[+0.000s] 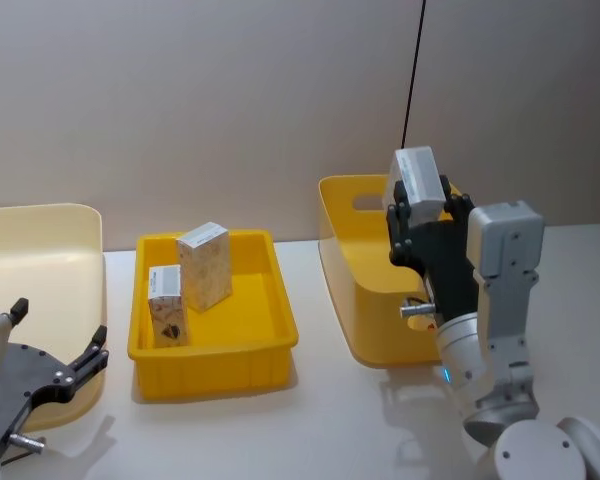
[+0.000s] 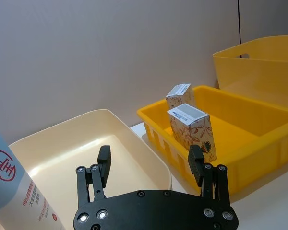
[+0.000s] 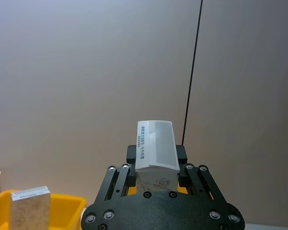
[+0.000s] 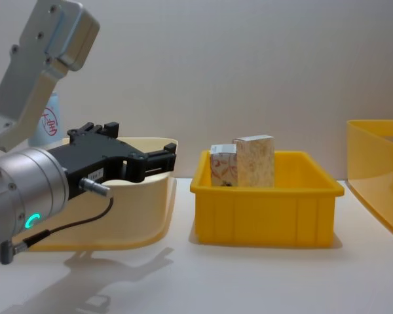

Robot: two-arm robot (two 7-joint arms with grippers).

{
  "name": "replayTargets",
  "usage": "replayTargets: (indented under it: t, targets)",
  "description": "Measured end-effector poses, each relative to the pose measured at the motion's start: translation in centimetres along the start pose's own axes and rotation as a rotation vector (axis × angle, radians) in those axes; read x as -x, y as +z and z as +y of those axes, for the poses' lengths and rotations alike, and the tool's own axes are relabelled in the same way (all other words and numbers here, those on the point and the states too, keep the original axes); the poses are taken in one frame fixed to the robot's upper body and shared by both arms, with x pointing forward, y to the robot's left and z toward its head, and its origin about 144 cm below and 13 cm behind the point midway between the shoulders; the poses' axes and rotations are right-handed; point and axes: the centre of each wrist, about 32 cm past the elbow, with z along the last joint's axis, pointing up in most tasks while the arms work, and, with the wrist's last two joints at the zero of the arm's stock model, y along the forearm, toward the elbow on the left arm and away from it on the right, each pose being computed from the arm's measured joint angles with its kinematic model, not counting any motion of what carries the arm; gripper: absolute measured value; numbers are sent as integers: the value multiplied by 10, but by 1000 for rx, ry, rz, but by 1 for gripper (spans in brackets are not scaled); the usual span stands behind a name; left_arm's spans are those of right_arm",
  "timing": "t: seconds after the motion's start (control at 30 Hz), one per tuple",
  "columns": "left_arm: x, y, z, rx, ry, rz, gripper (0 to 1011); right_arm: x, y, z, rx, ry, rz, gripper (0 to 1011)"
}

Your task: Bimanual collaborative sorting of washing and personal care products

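Carton (image 1: pixel 417 176) — clamped in right tool (image 1: pixel 420 225) above bin rim (image 1: pixel 332 190) — left tool (image 2: pixel 150 161) agape.

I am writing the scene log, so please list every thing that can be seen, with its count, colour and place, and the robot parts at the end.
cartons in the tray: two, beige patterned with white tops, upright in the shallow yellow tray.
held carton: one, white top showing, gripped above the tall yellow bin.
squeeze tube: one, light blue with red logo, by the cream tub's far-left side.
shallow yellow tray: one, yellow, table centre.
tall yellow bin: one, yellow, with a handle slot, on the right.
cream tub: one, cream, on the left.
table: one, white.
black cable: one, hanging before the wall.
left gripper: one, black, open, over the cream tub.
right gripper: one, black, shut on the held carton.
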Motion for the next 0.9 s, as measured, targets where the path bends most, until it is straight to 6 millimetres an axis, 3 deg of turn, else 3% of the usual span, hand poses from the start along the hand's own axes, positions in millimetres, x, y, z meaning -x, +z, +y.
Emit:
replayTargets:
  t: [0.9]
  targets:
    - [0,0,0,0,0,0,1003,2,-10,-2,141,13,5,450]
